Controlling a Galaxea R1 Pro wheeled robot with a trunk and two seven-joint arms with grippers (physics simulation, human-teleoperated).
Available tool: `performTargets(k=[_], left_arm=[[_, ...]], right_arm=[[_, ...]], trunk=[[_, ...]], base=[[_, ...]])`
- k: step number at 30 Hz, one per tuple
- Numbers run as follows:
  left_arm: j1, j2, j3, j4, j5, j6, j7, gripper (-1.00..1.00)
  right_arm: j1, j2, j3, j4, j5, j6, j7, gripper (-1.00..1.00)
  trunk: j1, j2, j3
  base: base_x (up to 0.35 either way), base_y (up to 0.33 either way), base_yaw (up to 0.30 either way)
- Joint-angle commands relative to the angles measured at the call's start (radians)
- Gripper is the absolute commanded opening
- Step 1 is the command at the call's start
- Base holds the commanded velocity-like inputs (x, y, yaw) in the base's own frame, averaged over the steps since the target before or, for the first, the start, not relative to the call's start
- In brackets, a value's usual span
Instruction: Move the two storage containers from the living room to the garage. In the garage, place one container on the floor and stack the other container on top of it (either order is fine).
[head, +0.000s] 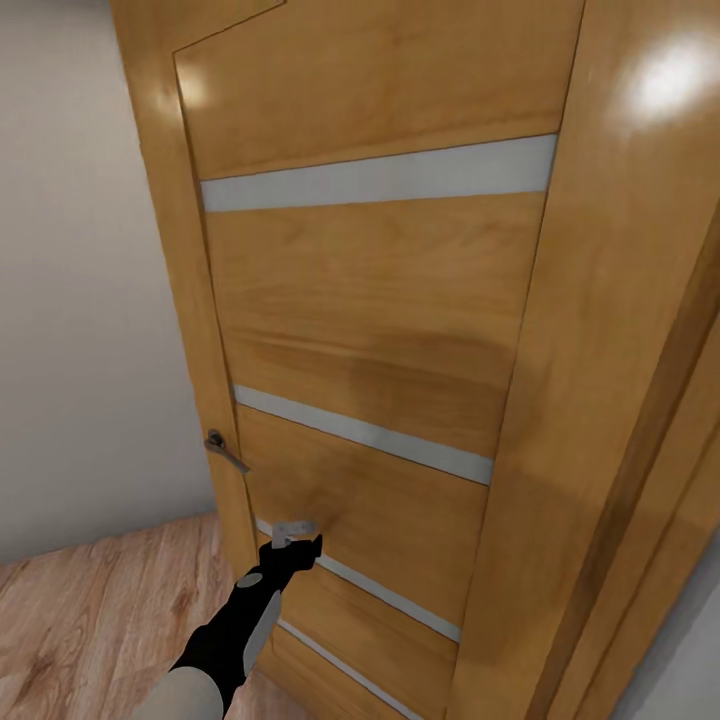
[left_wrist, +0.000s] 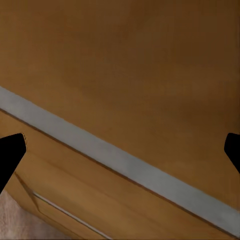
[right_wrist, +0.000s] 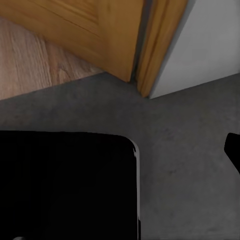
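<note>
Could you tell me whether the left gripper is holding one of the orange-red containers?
No, the left gripper is open against the wooden door, nothing between its fingertips.

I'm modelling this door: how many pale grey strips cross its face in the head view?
4 on the door: one high up, one at mid-height, one running from the left gripper, one near the bottom edge. More may lie outside the frame.

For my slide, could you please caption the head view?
Left gripper reaches toward a wooden door with grey stripes.
</note>
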Motion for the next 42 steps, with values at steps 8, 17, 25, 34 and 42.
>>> performTargets(k=[8, 17, 25, 34, 42], left_arm=[[0.0, -0.001, 0.0, -0.003, 0.006, 0.005, 0.002, 1.0], [0.0, -0.002, -0.001, -0.003, 0.006, 0.005, 0.004, 1.0], [0.0, -0.002, -0.001, -0.003, 0.006, 0.004, 0.004, 1.0], [0.0, -0.002, -0.002, -0.003, 0.006, 0.005, 0.004, 1.0], [0.0, -0.002, -0.002, -0.003, 0.006, 0.005, 0.004, 1.0]], right_arm=[[0.0, 0.0, 0.006, 0.001, -0.002, -0.003, -0.003, 1.0], [0.0, 0.0, 0.006, 0.001, -0.002, -0.003, -0.003, 1.0], [0.0, 0.0, 0.006, 0.001, -0.002, -0.003, -0.003, 1.0], [0.0, 0.0, 0.006, 0.001, -0.001, -0.003, -0.003, 1.0], [0.0, 0.0, 0.006, 0.001, -0.001, -0.003, -0.003, 1.0]], trunk=[[0.001, 0.0, 0.0], [0.001, 0.0, 0.0], [0.001, 0.0, 0.0], [0.001, 0.0, 0.0], [0.001, 0.0, 0.0]], base=[[0.131, 0.0, -0.001], [0.005, 0.062, 0.0], [0.0, 0.032, 0.0], [0.094, 0.001, 0.0], [0.182, 0.0, 0.0]])
